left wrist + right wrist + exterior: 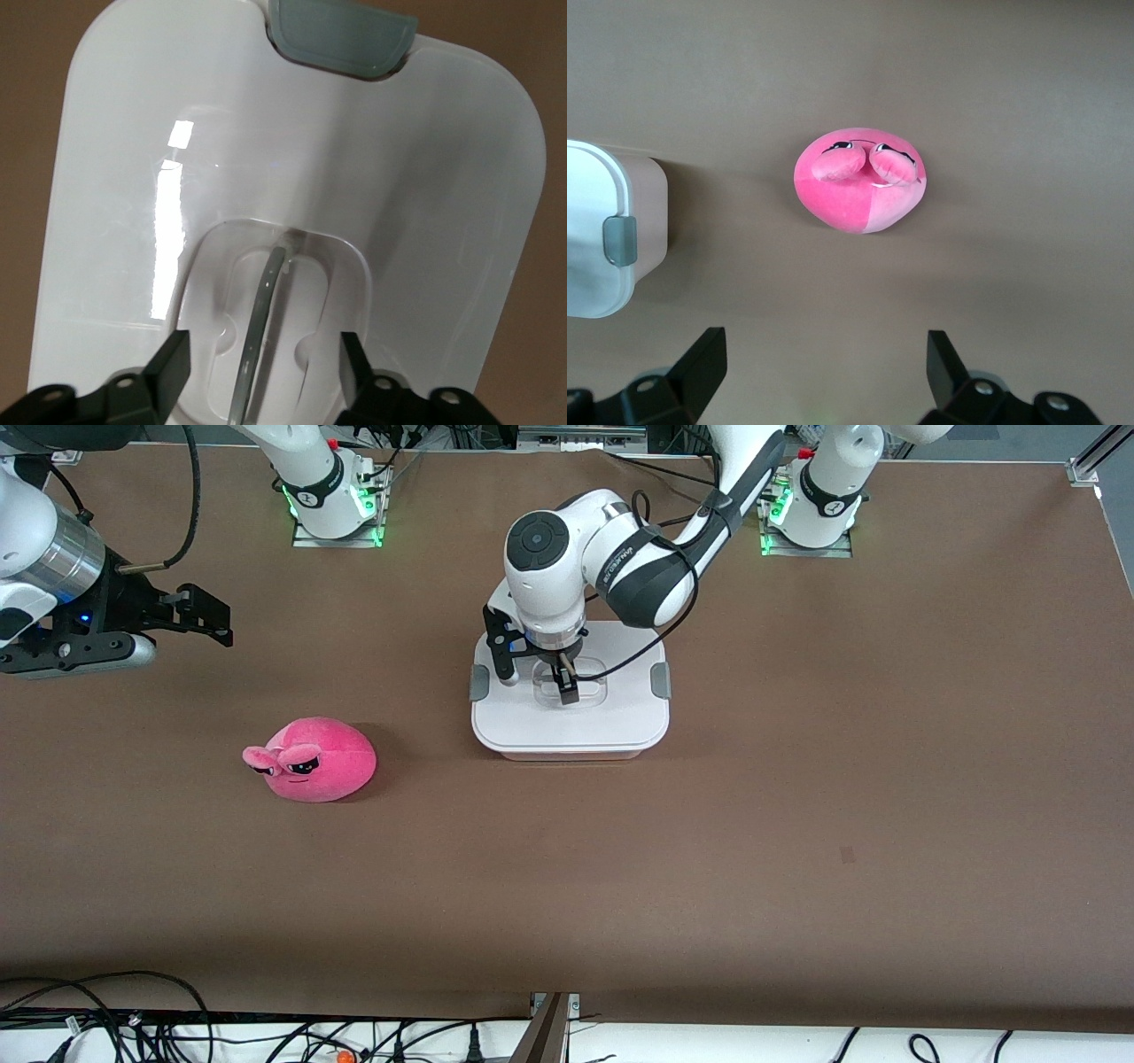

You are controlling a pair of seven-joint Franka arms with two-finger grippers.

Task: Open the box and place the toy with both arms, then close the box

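The box point(567, 726) stands mid-table with its white lid on and a grey clip point(479, 682) at each end. My left gripper point(537, 680) is open, low over the lid. Its fingers point(173, 363) stand on either side of the clear handle point(261, 319) without gripping it. One grey clip point(341, 35) shows in the left wrist view. The pink toy point(312, 760) lies on the table toward the right arm's end, nearer to the front camera than the box. My right gripper point(208, 618) is open and empty, held over bare table. Its wrist view shows the toy point(861, 180) and a box end point(602, 230).
The brown table point(709, 850) is bare apart from the box and toy. The two arm bases point(332, 505) stand along the table edge farthest from the front camera. Loose cables point(177, 1027) lie off the table's nearest edge.
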